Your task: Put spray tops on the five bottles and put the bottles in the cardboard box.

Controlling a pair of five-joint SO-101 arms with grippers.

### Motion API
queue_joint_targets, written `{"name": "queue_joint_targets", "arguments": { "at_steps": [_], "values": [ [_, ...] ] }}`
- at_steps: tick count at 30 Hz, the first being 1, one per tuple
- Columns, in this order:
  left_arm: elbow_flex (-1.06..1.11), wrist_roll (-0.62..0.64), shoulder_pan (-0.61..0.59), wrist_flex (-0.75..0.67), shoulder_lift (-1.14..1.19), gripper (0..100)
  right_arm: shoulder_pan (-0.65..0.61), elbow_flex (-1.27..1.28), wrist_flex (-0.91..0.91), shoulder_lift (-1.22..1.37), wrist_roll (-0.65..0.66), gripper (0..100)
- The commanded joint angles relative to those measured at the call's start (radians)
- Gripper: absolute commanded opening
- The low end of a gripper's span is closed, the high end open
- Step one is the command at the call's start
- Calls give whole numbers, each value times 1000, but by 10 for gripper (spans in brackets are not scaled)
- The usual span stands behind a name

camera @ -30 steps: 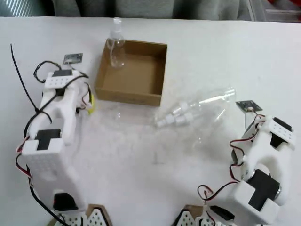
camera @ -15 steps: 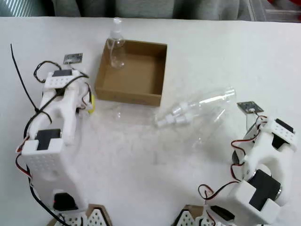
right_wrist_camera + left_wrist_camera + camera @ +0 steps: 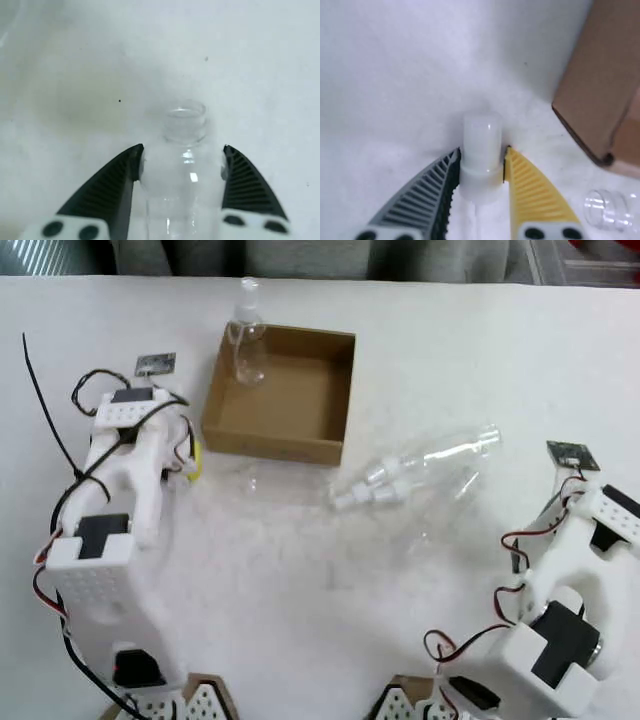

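white plastic is sitting clamped in the left gripper [image 3: 481,151]: its grey and yellow fingers are pressing both sides of a spray top [image 3: 481,142], holding it low over the table [image 3: 395,60], near a corner of the cardboard box [image 3: 600,95]. the right gripper [image 3: 182,148] is gripping an open bottle [image 3: 184,170] by the shoulders with its black fingers, and contact is appearing on both sides. the bottle's bare neck is pointing away from the wrist.

in the high view the arms are standing well apart, the left arm [image 3: 120,490] beside the box and the right arm [image 3: 570,580] at the opposite side of the table. one capped bottle [image 3: 245,340] is standing upright in a corner of the box. two lying bottles [image 3: 415,472], seemingly carrying tops, are resting side by side between the box and the right arm. a further clear neck [image 3: 606,209], uncapped, is lying near the box corner.

judgement: the capping step is in hand, with one bottle of five boxed. the next move is calling for bringing top and neck together, with the top's axis lined up on the neck before seating and twisting. the smooth bottle is likely to turn in the fingers under torque.
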Motion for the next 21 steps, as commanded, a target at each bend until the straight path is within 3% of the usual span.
{"name": "queue_joint_targets", "arguments": {
  "at_steps": [1, 12, 21],
  "values": [
    [-12, -9, 25, 8, -13, 109, 13, -41, -10, -8, -34, 224],
    [-12, -9, 25, 8, -13, 109, 12, -43, -10, -12, 44, 228],
    [-11, -9, 25, 9, -13, 109, 10, -43, -19, -8, 161, 341]
  ]
}}
